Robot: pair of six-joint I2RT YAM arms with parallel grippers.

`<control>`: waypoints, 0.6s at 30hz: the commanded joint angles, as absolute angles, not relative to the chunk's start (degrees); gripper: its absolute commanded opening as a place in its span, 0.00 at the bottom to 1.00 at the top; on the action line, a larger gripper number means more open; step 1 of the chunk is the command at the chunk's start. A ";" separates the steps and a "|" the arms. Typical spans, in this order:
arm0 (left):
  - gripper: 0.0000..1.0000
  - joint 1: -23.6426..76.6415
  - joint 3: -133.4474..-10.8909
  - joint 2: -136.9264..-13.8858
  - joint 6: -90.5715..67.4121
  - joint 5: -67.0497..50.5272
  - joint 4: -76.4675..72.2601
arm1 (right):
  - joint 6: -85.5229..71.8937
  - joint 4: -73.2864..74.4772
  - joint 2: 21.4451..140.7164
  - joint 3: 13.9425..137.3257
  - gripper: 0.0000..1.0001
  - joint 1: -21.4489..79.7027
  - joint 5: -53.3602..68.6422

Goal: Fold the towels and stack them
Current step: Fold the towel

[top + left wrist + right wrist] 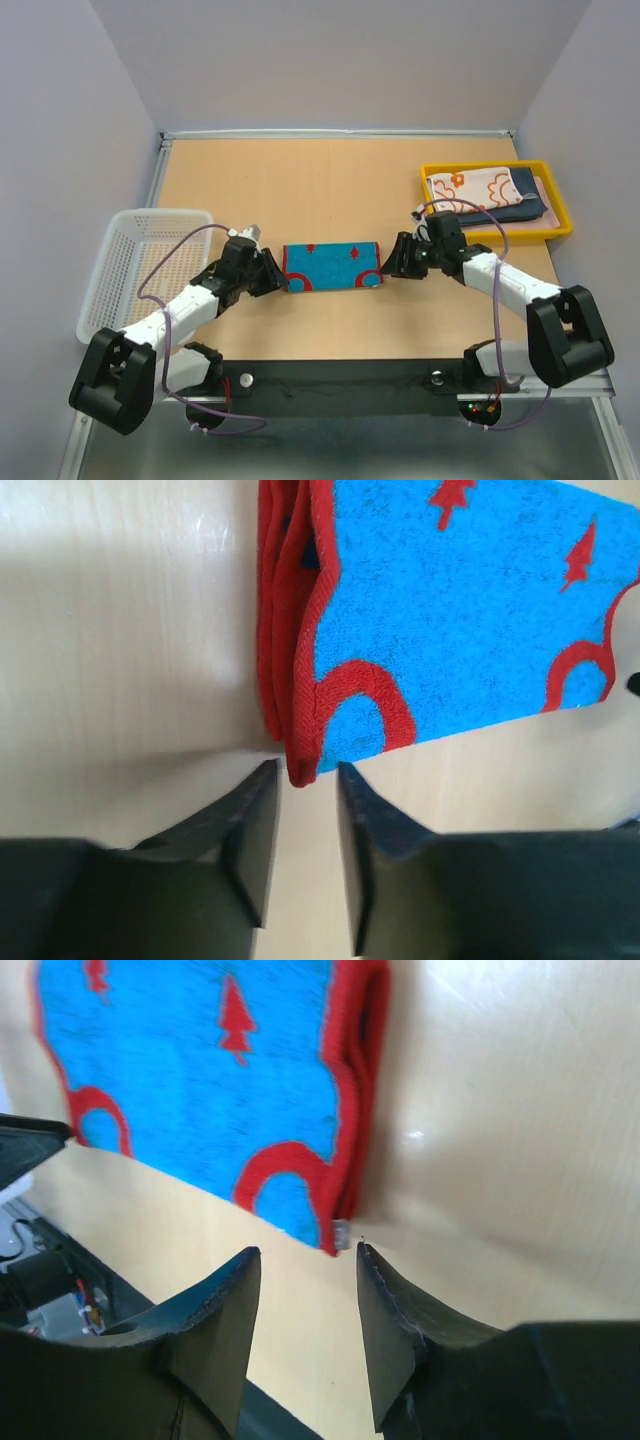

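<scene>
Towel point(331, 266) lies folded flat, ready to lift. Left gripper point(307, 770) barely apart, right gripper point(308, 1252) wider, both empty, each having just let go of a near corner, I reckon.

Right gripper point(307, 1253), jaws parted, just beside near corner of folded blue-and-red towel point(200, 1090)

A white mesh basket point(120, 260) sits open side up along the left edge of the light wooden tabletop point(330, 180). A yellow plastic tray point(485, 166) lies near the far right corner, well apart from the basket.
</scene>
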State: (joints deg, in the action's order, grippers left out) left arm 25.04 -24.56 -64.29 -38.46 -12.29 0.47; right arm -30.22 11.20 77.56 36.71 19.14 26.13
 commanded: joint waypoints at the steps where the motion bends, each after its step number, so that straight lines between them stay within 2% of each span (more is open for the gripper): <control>1: 0.48 25.22 -28.56 -59.94 -38.32 -7.74 4.12 | -30.15 10.55 72.43 40.77 0.49 18.90 26.80; 4: 0.55 25.75 -31.99 -58.63 -37.71 -5.98 7.11 | -30.06 10.28 72.86 44.19 0.49 19.07 28.47; 7: 0.54 26.89 -34.62 -58.53 -37.79 -6.06 7.12 | -30.58 7.83 74.79 46.40 0.48 19.60 29.00; 11: 0.44 28.56 -37.09 -64.66 -37.53 -6.77 2.30 | -32.60 0.81 81.19 47.81 0.47 20.13 29.18; 12: 0.38 28.74 -37.70 -66.34 -37.27 -6.77 1.33 | -33.56 -3.39 82.25 47.73 0.46 20.04 28.66; 18: 0.21 28.48 -39.28 -79.88 -36.04 -4.49 -5.97 | -35.51 -13.17 92.44 46.50 0.44 20.04 26.12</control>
State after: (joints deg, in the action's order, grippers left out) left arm 28.64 -37.34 -75.48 -37.39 -6.90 -1.48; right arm -33.71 -2.61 87.92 46.13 19.59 28.25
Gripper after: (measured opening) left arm 0.255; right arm 0.450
